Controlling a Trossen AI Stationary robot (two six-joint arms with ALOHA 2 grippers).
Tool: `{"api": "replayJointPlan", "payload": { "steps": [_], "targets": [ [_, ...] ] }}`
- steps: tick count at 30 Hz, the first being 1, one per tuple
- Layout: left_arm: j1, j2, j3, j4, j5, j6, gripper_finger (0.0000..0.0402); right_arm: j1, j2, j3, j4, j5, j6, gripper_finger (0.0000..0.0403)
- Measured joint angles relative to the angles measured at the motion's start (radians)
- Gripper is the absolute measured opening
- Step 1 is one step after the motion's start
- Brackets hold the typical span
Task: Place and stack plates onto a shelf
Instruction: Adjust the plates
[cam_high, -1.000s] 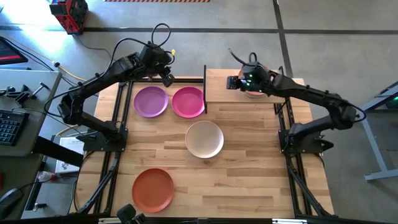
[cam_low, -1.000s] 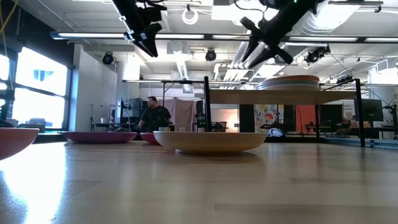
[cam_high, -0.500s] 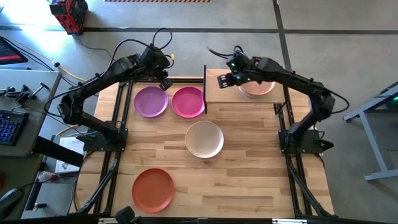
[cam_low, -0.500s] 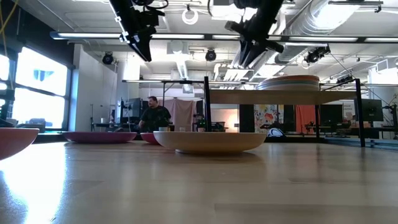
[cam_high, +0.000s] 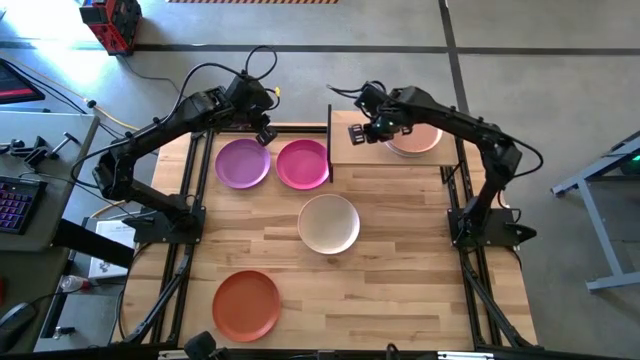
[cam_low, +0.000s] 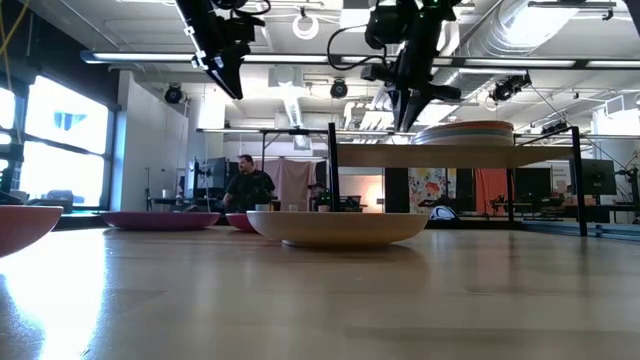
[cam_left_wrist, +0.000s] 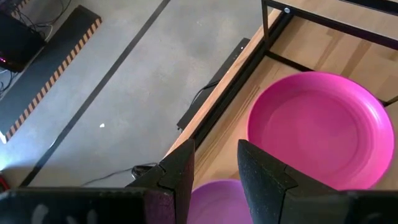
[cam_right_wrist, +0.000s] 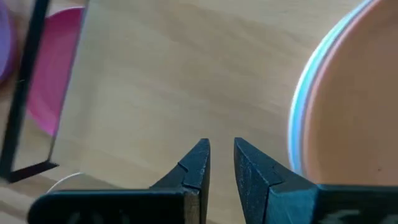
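Observation:
The shelf (cam_high: 372, 148) stands at the table's far right and carries a stack of plates (cam_high: 415, 138) with a peach plate (cam_right_wrist: 360, 106) on top. The purple plate (cam_high: 243, 163), magenta plate (cam_high: 303, 163), cream plate (cam_high: 329, 223) and orange-red plate (cam_high: 246, 303) rest on the tabletop. My right gripper (cam_right_wrist: 221, 155) points down over the bare left half of the shelf, beside the stack. Its fingers stand a narrow gap apart with nothing between them. My left gripper (cam_left_wrist: 214, 168) hangs open high above the purple plate's far rim, holding nothing.
The shelf's black frame post (cam_high: 329, 140) stands between the magenta plate and the shelf board. The low view shows a gap under the shelf board (cam_low: 450, 155), and a person (cam_low: 245, 185) far off in the room. Bare tabletop lies at the near right.
My right gripper has come down a little beside the stack and has tipped from slanting to pointing nearly straight down. Its fingers have drawn closer together. The plates have kept their places.

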Motion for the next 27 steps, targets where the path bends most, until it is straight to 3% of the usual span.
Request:
{"api": "replayJointPlan", "payload": {
  "steps": [27],
  "targets": [
    [0.000, 0.000, 0.000, -0.001, 0.000, -0.026, 0.0113, -0.040, 0.007, 0.000, -0.184, 0.203, 0.026, 0.0051]
  ]
}}
